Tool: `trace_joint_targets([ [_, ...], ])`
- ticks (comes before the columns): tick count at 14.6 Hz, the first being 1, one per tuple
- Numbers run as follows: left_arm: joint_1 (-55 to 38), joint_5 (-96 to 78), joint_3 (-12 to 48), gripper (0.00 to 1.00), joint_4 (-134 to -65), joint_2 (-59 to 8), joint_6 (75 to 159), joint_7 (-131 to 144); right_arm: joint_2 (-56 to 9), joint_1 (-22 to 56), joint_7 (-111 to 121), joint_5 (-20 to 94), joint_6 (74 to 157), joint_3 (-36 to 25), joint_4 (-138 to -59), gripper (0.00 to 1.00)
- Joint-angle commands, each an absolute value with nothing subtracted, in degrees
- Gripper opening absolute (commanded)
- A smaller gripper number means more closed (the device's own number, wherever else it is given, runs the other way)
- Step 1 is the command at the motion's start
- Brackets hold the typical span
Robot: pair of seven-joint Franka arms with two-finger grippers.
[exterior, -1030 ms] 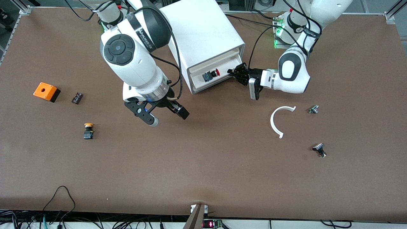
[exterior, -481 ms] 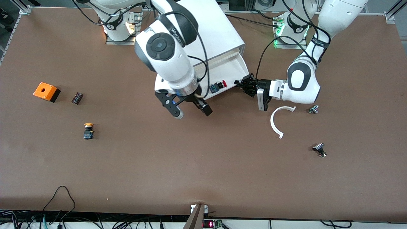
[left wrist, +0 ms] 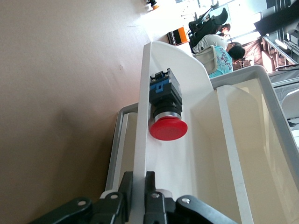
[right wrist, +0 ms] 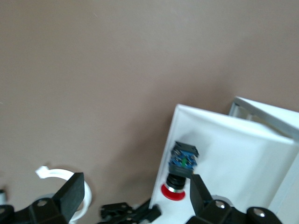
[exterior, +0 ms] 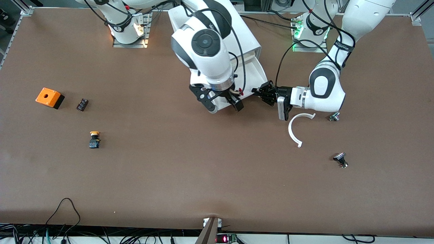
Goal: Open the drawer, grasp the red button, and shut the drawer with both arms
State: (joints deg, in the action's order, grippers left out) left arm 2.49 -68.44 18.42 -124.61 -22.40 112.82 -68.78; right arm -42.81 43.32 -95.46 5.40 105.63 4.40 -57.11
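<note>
my desk [exterior: 203, 176]: plain brown | drawer [left wrist: 196, 154]: white | button [left wrist: 167, 114]: red cap, blue-black body | my end effectors, left [exterior: 256, 90] and right [exterior: 223, 105]: black | box [exterior: 49, 97]: orange top, black base | curved strip [exterior: 294, 130]: white

No legible text anywhere; white lettering on the black bands of both arms, partly hidden, too small to read.

The right arm [exterior: 206, 51] hides most of the open drawer [exterior: 255, 73]; only the button's [exterior: 240, 90] red cap shows.
</note>
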Motion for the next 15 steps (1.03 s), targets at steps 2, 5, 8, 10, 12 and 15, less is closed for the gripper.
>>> trace_joint_targets([
  [2,3.2,-66.3,18.7,1.0,-122.4,-22.5,112.8,-70.7,-46.0,46.3,-97.2,4.7,100.6,4.0,-55.5,1.0],
  [5,4.9,-63.7,18.8,1.0,-121.3,-22.4,111.3,-70.4,-46.1,48.5,-98.4,3.1,100.8,3.8,-58.0,1.0],
  [8,7.0,-56.1,18.2,1.0,-116.2,-22.4,103.9,-64.9,-46.1,49.0,-100.6,2.7,101.2,3.8,-60.3,1.0],
  [10,7.7,-46.2,18.2,1.0,-109.3,-22.5,97.0,-54.5,-46.1,49.2,-101.2,2.1,101.5,3.8,-60.9,1.0],
  [12,7.6,-39.9,18.4,1.0,-103.3,-22.6,91.0,-44.0,-46.2,49.3,-102.6,1.6,104.3,3.8,-62.4,1.0],
  [15,7.5,-35.9,18.5,1.0,-98.1,-22.4,85.9,-34.0,-46.2,49.6,-102.7,1.5,105.0,3.8,-63.0,0.99],
])
